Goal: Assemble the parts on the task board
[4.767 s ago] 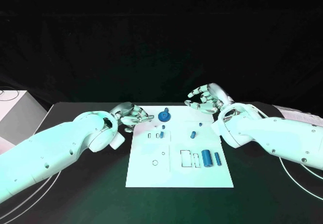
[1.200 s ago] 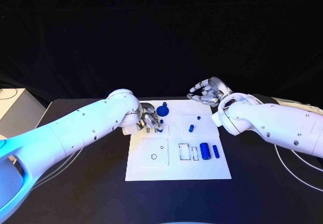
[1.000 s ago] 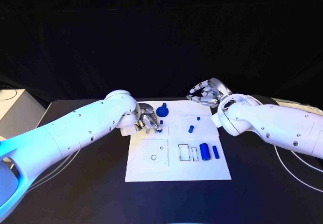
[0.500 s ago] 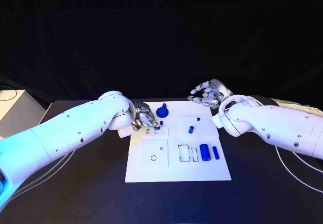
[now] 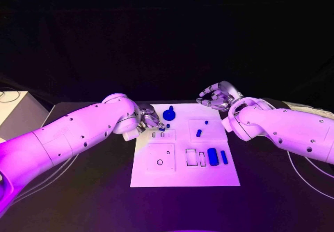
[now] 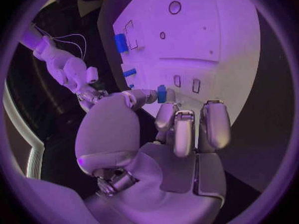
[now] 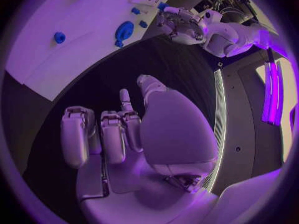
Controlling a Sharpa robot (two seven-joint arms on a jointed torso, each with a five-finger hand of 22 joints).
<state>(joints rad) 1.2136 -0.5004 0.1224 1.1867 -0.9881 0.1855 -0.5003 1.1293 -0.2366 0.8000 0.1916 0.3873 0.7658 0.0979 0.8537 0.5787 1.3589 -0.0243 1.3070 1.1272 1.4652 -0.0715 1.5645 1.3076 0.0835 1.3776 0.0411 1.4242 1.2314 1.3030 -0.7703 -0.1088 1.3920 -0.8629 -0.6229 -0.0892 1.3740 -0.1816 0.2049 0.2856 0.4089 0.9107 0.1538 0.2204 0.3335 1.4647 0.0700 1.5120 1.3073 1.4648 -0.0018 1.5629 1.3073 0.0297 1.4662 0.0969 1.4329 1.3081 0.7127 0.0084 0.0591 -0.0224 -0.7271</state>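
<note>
On the near half of the task board you see bare white plate, then a row just past its middle: a square plate section with a small ring hole, an outlined rectangular slot, a thick blue cylinder lying flat, and a thinner blue bar just beside it toward the board's right edge. Farther along, a short blue peg lies on the right-centre of the board, well apart from both hands. At about the same depth your left hand sits over the board's left edge, its thumb and a finger pinching a small blue part while the other fingers curl loosely beneath; in the left wrist view that part sits at the fingertips above two small rectangular slots in the board. Just beyond the left hand, a round blue gear-like part stands on the far left area of the board. Farthest off, your right hand hovers off the board's far right corner above the black desk, fingers curled in together and holding nothing; the right wrist view shows it over dark desk with the board edge beyond it
</note>
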